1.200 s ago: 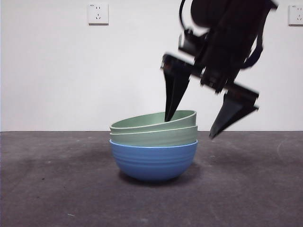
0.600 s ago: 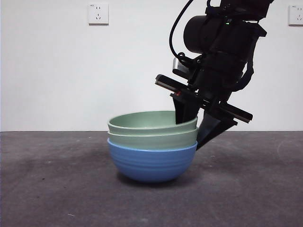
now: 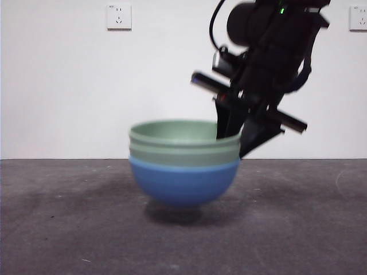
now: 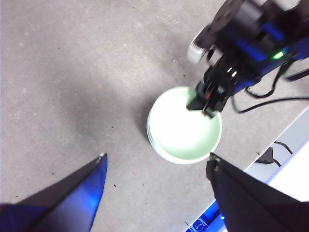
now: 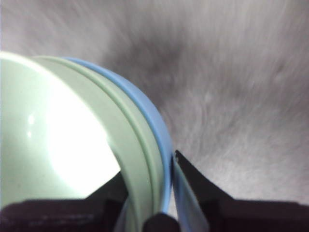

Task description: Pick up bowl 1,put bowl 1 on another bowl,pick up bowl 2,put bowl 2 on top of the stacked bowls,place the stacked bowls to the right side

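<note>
In the front view, the stacked bowls [image 3: 183,166] hang just clear of the bench [image 3: 69,229] at frame centre, held only by the right gripper [image 3: 234,140] pinching one rim. That one-sided hold could let them tilt or slip.

In the left wrist view, the left gripper [image 4: 157,166] waits with jaws spread.

In the right wrist view, blur hides how deep the jaws bite; you cannot tell whether every rim is caught.

The stacked bowls [image 3: 183,166], 2 pale green nested in 1 blue, hang upright, lifted above the table.
</note>
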Robot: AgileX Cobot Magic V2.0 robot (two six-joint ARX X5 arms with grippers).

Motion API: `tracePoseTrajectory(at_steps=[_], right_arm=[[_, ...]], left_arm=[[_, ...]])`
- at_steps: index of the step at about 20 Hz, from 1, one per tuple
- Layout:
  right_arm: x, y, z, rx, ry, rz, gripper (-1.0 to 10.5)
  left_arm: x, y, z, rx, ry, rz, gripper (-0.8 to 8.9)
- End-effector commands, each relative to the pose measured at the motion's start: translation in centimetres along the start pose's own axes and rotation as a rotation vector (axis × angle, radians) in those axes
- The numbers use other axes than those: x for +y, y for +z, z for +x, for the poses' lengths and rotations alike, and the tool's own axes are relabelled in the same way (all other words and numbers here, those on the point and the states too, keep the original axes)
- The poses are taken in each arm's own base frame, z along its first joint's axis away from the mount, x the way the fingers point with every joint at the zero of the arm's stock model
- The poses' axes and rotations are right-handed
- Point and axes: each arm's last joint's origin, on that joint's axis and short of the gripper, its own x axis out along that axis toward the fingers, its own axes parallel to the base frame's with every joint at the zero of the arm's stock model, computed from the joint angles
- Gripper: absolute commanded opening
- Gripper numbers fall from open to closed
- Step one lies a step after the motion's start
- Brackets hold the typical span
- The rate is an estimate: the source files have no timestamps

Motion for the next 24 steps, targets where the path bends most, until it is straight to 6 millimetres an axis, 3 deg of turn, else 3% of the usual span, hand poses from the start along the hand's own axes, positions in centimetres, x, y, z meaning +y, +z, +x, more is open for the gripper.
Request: tracePoseTrajectory(at_steps=[1,8,14,18,24], right_arm=[[-1.4,0.5,-1.6,-0.062,-0.010,0.030,-0.1],[-8.9,1.6,-4.4,-0.158,-0.116,0.203,-0.1],[-13.4,1.3,-5.3,-0.179,-0.199,0.292,-0.1],[-15.0,1.1,-4.3,-0.145,-0.212,0.323,-0.1],[-15.7,0.9,-2.9,-0.099,-0.214,0.328,-0.1]], left_arm=[[-0.1,0.0,0.0,-0.001,-0.004,0.011,3.50],[-0.1,-0.1,0.0,0.008,-0.013,0.010,3.50],[-0.1,0.0,0.0,0.000,-0.013,0.010,3.50],[-0.1,0.0,0.0,0.000,-0.013,0.004,3.50],[-0.1,-0.1,0.0,0.002,-0.013,0.003,3.49]])
